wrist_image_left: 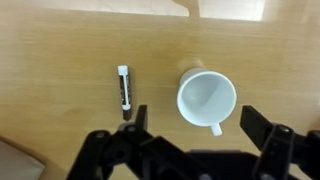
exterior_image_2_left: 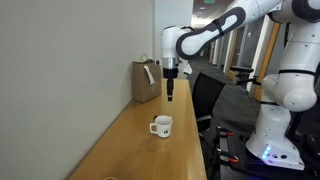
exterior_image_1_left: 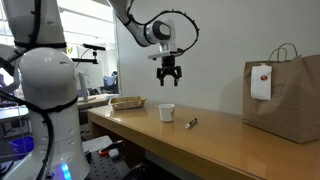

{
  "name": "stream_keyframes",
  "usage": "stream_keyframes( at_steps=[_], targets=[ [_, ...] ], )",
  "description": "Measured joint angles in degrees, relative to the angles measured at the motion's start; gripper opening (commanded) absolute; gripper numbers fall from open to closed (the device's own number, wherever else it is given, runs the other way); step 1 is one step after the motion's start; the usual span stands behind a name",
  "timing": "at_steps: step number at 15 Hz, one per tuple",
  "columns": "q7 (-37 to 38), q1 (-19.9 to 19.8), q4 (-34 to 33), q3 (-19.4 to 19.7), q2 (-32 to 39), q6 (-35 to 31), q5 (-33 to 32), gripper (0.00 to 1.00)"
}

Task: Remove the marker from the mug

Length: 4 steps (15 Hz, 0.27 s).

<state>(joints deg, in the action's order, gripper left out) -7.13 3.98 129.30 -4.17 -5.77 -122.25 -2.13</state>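
Note:
The white mug stands upright and empty on the wooden table, also seen in both exterior views. The dark marker with a white end lies flat on the table beside the mug, apart from it; in an exterior view it lies a little way from the mug. My gripper is open and empty, hanging well above the mug and marker.
A brown paper bag with a white label stands at the table's far end. A flat tan tray lies near the other end. A white wall runs along the table. My own arm stands close by.

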Motion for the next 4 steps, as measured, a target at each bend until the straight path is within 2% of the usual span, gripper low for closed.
stream_keyframes(
  at_steps=[4],
  targets=[
    [0.01,0.0,0.11,0.0,-0.11,-0.02,-0.34,1.0]
  ],
)
